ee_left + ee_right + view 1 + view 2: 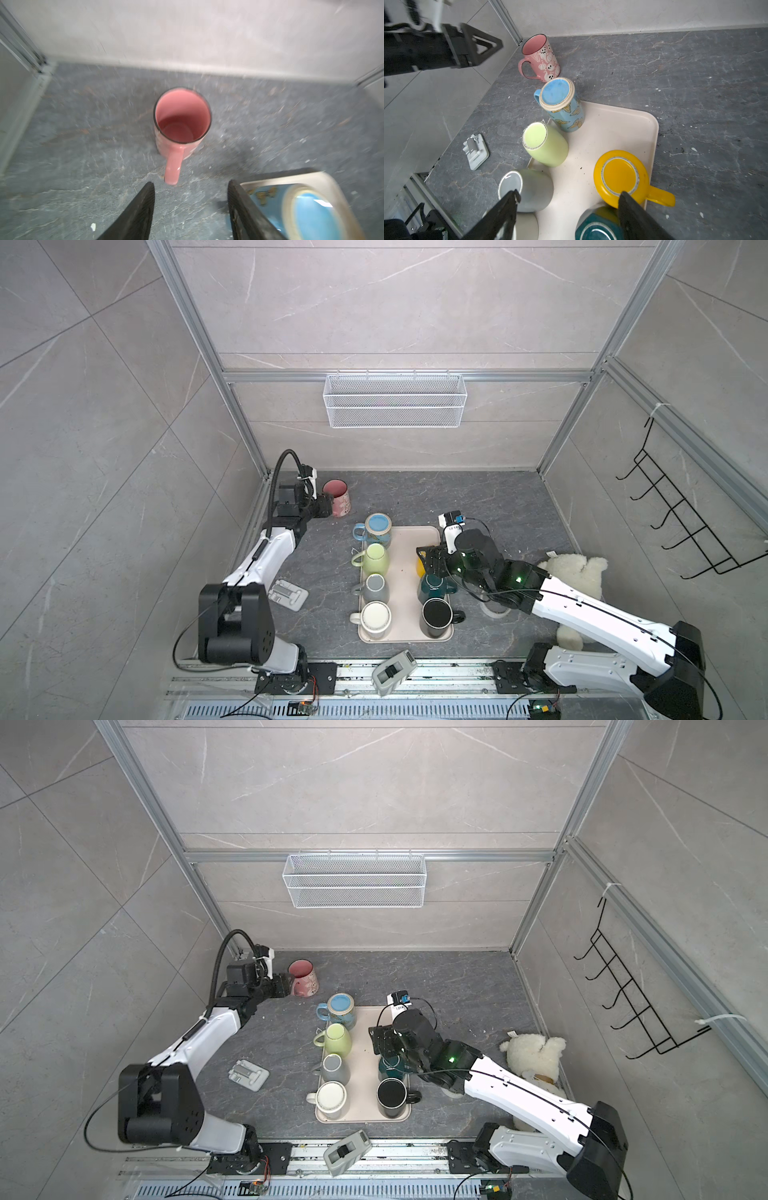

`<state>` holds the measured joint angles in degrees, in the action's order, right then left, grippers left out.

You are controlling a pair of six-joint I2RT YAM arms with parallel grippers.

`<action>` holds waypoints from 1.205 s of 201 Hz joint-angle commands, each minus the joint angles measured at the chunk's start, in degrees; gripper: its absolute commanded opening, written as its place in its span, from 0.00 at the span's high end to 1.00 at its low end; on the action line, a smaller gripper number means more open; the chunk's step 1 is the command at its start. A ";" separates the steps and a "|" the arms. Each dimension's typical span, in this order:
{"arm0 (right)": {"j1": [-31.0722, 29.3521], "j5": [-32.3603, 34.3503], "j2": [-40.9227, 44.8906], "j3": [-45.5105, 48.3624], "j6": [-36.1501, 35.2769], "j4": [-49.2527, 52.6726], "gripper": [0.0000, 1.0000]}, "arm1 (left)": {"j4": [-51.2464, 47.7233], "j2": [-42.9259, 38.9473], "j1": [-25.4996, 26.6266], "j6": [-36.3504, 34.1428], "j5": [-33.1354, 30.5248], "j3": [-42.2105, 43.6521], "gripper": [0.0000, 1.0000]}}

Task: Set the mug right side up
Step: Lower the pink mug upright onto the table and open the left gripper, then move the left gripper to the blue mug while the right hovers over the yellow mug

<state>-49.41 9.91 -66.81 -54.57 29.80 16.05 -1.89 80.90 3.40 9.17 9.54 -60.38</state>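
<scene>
**Pink mug [336,497] upright at 11 o'clock of the tray; both grippers spread**

Pink ceramic with a ghost-and-pumpkin print, the mug stands mouth-up on the dark stone tabletop [478,497]. It is off the cream tray [405,572], at about 11 o'clock from the tray's middle and near the back wall.

The left gripper [328,506] sits at the mug's 9 o'clock with its jaws spread and nothing between them. The mug's handle [173,166] points toward it. In the left wrist view the handle's end reaches about level with the fingertips [149,187] but stays clear of both.

The right gripper [569,193] hovers over the tray's 2 o'clock side with its jaws spread wide, gripping nothing. Below it are a yellow mug [620,178] and a teal mug [598,226], both bottom-up.

Along the tray's 9 o'clock edge stand three more bottom-up mugs:
- a blue butterfly mug [562,104] at the 11 o'clock corner
- a green mug [545,145]
- a grey mug [529,189]

A white mug [375,618] stands at the 7 o'clock corner and a black mug [436,616] at the 5 o'clock corner.
</scene>
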 commanded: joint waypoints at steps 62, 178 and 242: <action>15.32 -25.10 -7.47 -1.26 15.88 -13.77 0.26 | -14.34 -11.57 2.84 45.22 7.02 4.95 0.44; 20.50 -30.12 -9.41 1.79 22.84 -22.07 0.27 | 2.96 -4.54 13.24 88.05 1.34 14.24 0.47; 22.89 -32.29 -8.69 2.71 22.67 -21.86 0.27 | 9.87 2.44 14.36 93.35 -0.88 14.59 0.48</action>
<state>-27.09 -20.45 -76.73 -52.36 52.14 -4.58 3.25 82.46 17.56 99.20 10.44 -44.97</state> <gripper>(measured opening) 0.731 0.523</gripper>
